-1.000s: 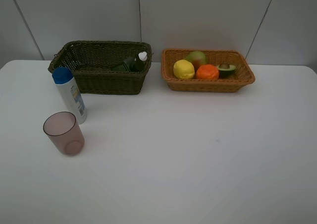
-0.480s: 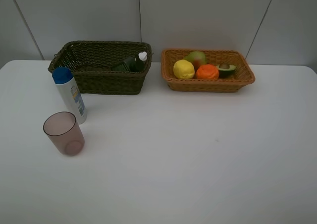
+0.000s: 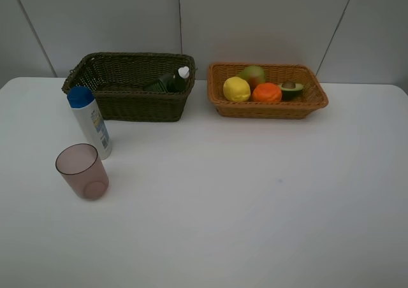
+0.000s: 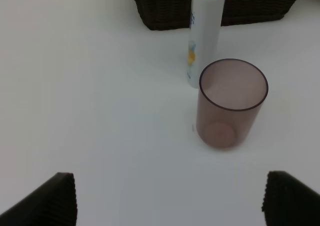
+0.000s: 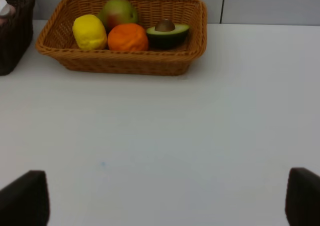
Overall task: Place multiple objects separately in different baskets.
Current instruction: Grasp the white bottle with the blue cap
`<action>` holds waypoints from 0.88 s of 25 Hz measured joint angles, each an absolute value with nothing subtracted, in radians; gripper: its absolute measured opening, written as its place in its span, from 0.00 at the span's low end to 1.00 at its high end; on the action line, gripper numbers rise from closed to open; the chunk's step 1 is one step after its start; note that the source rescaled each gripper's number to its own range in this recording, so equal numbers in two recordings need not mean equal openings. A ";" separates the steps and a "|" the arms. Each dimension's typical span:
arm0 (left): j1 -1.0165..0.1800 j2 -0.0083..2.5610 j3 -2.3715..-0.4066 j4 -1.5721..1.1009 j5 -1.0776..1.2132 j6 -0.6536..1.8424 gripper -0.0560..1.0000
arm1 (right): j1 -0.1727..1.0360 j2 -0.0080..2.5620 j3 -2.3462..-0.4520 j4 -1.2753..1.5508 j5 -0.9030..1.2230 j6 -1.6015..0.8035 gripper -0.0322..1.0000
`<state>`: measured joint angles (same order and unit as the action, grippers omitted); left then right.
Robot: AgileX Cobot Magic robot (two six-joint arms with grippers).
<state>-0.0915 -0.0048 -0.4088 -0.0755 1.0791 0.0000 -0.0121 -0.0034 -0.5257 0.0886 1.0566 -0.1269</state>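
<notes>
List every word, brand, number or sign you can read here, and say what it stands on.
None can be read.
White plastic bottle with a blue cap: its label has blue and yellow print, too blurred to read.
No other print is visible.

Smooth translucent plastic cup (image 3: pixel 83 172)

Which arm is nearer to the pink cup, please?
Left. The left arm's jaws hang just short of the cup; the right arm's jaws face the tan basket, away from it.
</notes>
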 joint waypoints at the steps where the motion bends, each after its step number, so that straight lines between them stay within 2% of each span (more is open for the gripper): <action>1: -0.092 -0.005 -0.409 -0.075 1.079 0.000 1.00 | -0.012 -0.003 -0.526 0.089 1.057 -0.127 1.00; 22: -0.092 -0.005 -0.409 -0.075 1.079 0.000 1.00 | -0.012 -0.003 -0.526 0.089 1.057 -0.127 1.00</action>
